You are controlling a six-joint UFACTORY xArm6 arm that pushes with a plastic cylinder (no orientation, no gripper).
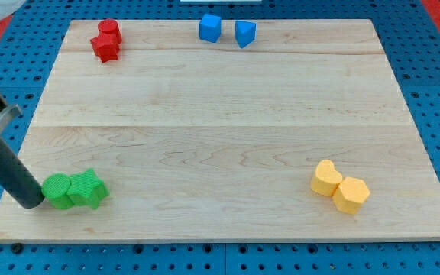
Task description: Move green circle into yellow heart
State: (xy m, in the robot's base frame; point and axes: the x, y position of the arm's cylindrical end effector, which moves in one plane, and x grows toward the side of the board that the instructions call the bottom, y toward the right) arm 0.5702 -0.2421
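So my tip (30, 200) sits down at about 8 o'clock on the counter (220, 114), touching the 9 o'clock side of the green circle (56, 190). It's a bare rod end effector, nothing to open or hold.

The circle looks like a light, rigid little puck that should slide easily. No grabbing it, just push on the side facing away from the target. Being round, it has no real heading or long axis. The green star (88, 189) is jammed against its 3 o'clock side, which may get shoved along.

The yellow heart (325, 177) is well apart at 4 o'clock, touching a yellow hexagon (351, 194).
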